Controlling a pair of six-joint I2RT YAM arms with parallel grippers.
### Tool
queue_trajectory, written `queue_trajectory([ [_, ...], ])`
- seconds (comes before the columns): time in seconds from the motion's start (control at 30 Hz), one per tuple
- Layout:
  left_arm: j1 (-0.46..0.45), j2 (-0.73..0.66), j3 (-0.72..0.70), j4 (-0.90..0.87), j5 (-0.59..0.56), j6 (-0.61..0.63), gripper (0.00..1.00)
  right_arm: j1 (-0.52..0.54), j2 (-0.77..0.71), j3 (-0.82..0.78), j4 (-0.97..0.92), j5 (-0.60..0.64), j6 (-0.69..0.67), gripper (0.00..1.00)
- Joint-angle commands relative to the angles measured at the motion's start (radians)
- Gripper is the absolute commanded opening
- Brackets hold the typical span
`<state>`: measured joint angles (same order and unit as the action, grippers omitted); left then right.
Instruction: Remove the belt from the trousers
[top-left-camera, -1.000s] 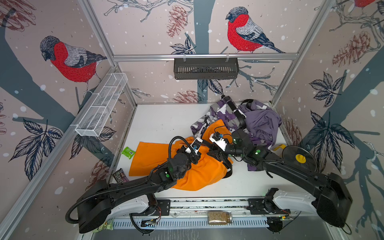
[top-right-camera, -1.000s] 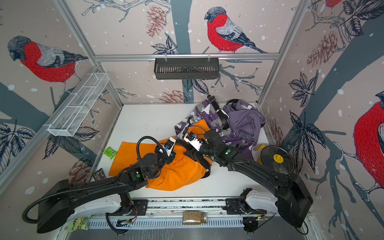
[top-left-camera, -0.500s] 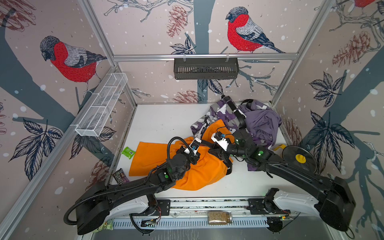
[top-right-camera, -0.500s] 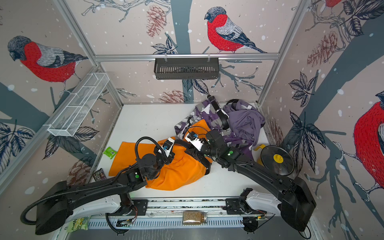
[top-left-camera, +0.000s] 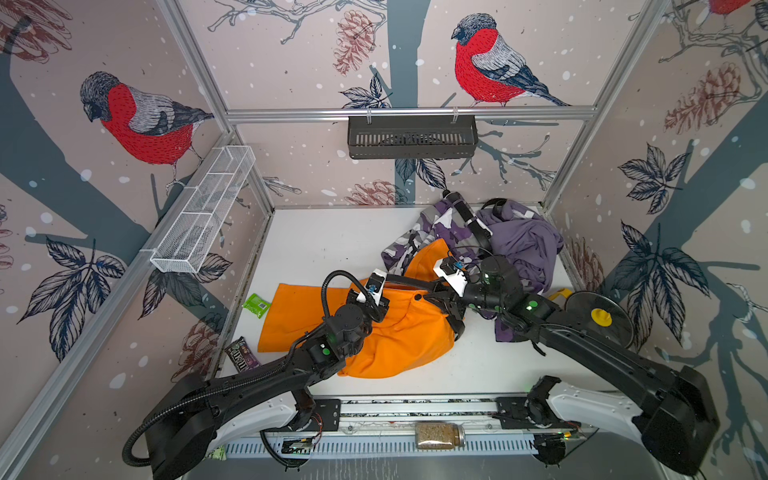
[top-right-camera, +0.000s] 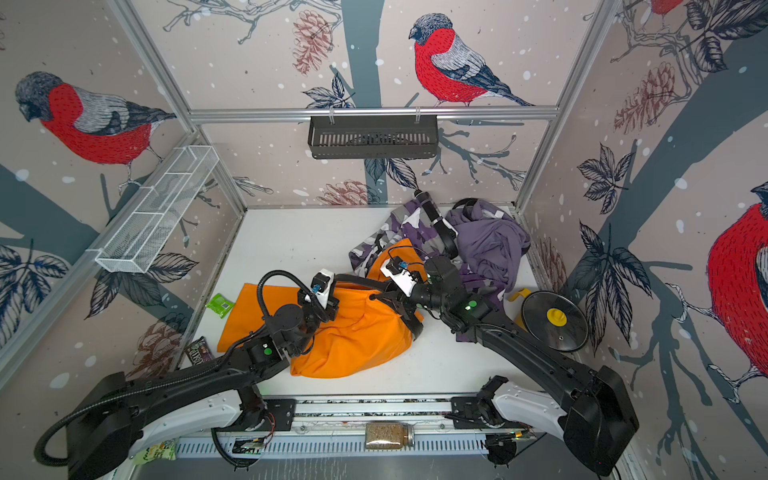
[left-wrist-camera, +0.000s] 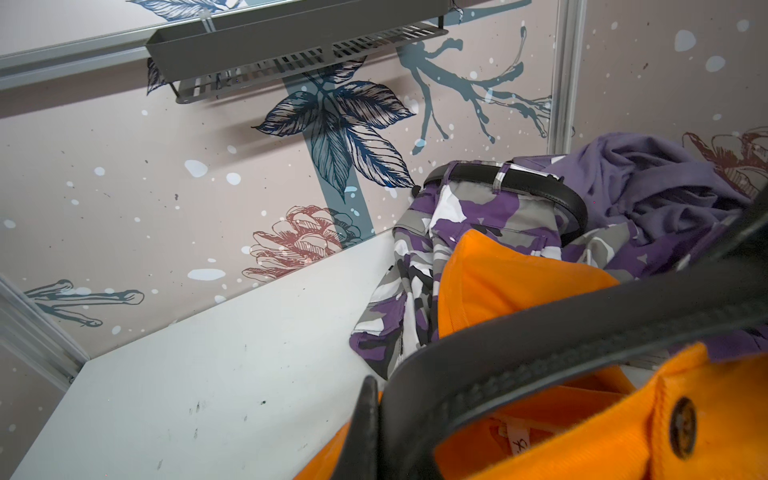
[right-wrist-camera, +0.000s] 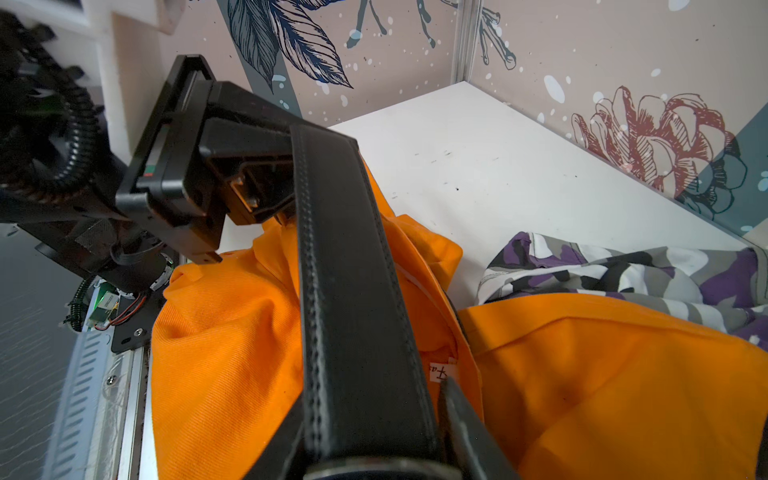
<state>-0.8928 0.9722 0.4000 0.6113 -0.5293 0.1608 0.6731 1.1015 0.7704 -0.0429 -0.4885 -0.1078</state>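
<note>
Orange trousers (top-left-camera: 395, 332) lie crumpled in the middle of the white table (top-left-camera: 332, 249). A black belt (top-left-camera: 409, 281) stretches taut above their waistband between my two grippers. My left gripper (top-left-camera: 385, 289) is shut on one end of the belt (left-wrist-camera: 561, 332); in the left wrist view the strap is pinched at the gripper (left-wrist-camera: 384, 411). My right gripper (top-left-camera: 436, 291) is shut across the width of the belt (right-wrist-camera: 345, 270), one finger on each edge at the gripper (right-wrist-camera: 370, 419). Part of the rest of the belt hangs in view at the right edge of the trousers.
Purple camouflage trousers (top-left-camera: 432, 232) with their own black belt and a purple garment (top-left-camera: 523, 245) are heaped at the back right. A black disc with a yellow knob (top-left-camera: 598, 318) lies at the right; a green packet (top-left-camera: 257, 304) and a candy bag (top-left-camera: 242, 353) at the left.
The right gripper's jaws have narrowed onto the belt's edges. Both arms have shifted only slightly, and the left gripper still holds its end.
</note>
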Motion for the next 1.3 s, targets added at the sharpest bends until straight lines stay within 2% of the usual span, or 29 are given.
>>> queue_trajectory([
  [0.0,0.074,-0.032,0.022,0.003,-0.211,-0.106,0.0,-0.012,0.001,-0.001,-0.098,0.059,0.0,0.0],
  [0.33,0.39,-0.114,0.04,-0.16,-0.089,-0.462,0.0,-0.009,0.038,0.003,-0.13,0.029,-0.009,0.0],
  [0.5,0.488,-0.132,0.023,-0.172,-0.028,-0.606,0.0,0.001,0.079,0.002,-0.145,0.022,-0.004,0.0],
  [0.67,0.543,-0.17,0.01,-0.192,-0.041,-0.686,0.0,0.006,0.095,-0.002,-0.158,0.038,0.0,0.0],
  [0.83,0.617,-0.238,-0.01,-0.241,-0.099,-0.725,0.0,-0.008,0.097,0.004,-0.192,0.07,0.001,0.0],
  [0.93,0.681,-0.271,-0.009,-0.283,-0.083,-0.739,0.0,-0.016,0.094,0.003,-0.206,0.079,0.005,0.0],
  [1.13,0.695,-0.269,-0.01,-0.337,-0.081,-0.779,0.0,-0.027,0.101,0.007,-0.208,0.088,0.015,0.0],
  [1.17,0.695,-0.264,-0.01,-0.331,-0.06,-0.77,0.0,-0.028,0.106,0.014,-0.217,0.089,0.011,0.0],
  [1.2,0.695,-0.26,-0.007,-0.313,0.017,-0.748,0.0,-0.026,0.11,0.028,-0.224,0.087,0.009,0.0],
  [1.27,0.685,-0.22,0.007,-0.242,0.233,-0.641,0.0,-0.018,0.111,0.054,-0.217,0.074,-0.002,0.0],
])
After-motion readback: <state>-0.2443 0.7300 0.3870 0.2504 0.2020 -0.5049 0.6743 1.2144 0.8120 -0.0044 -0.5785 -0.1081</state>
